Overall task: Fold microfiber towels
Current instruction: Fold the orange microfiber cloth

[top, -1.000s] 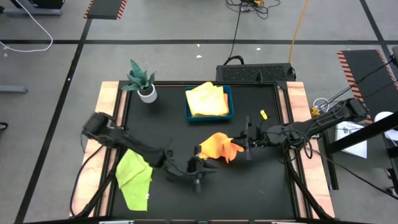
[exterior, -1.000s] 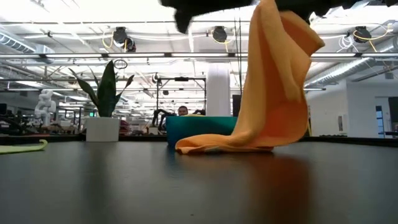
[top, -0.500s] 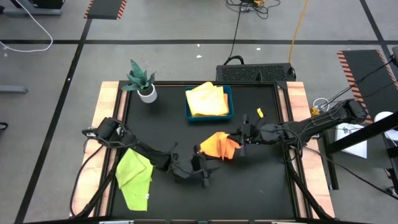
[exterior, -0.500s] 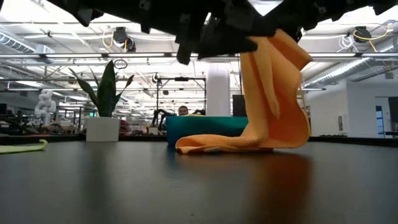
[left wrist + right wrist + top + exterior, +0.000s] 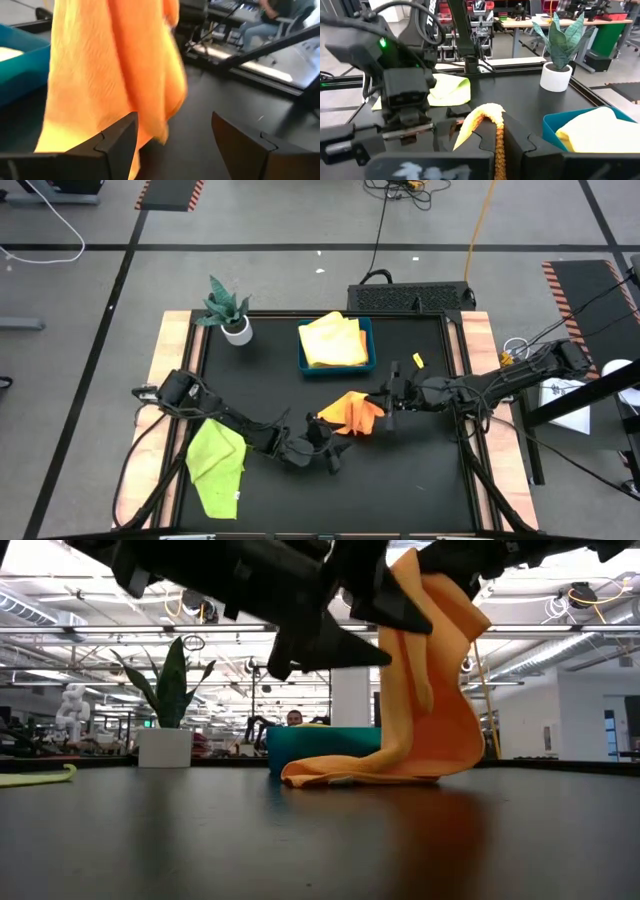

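Note:
An orange microfiber towel [image 5: 350, 413] hangs at the table's middle with its lower end on the table [image 5: 350, 775]. My right gripper [image 5: 498, 145] is shut on its top and reaches in from the table's right. My left gripper [image 5: 172, 125] is open and stands just on the towel's near-left side [image 5: 325, 435]. The cloth [image 5: 110, 75] hangs right past one of its fingers. A lime green towel [image 5: 215, 460] lies flat near the left front. Yellow towels [image 5: 333, 342] lie in the blue tray [image 5: 372, 345]. My right gripper pinches a bunched upper edge of the orange towel [image 5: 496, 122] between its two fingers, coming about level from the table's right. The towel hangs slack below the fingers in long folds [image 5: 440, 690]. Its bottom rests spread on the table.
A potted plant [image 5: 230, 310] stands at the far left corner. A small yellow tag is on my right arm. Bare black table [image 5: 400, 480] lies in front of the orange towel. A person [image 5: 293, 718] sits in the room behind.
My left gripper has opened wide, rolled and sunk toward the table beside the orange towel. The towel's upper part, spread wide a second ago, now hangs narrower from my right gripper. Its lower end has stayed on the table.

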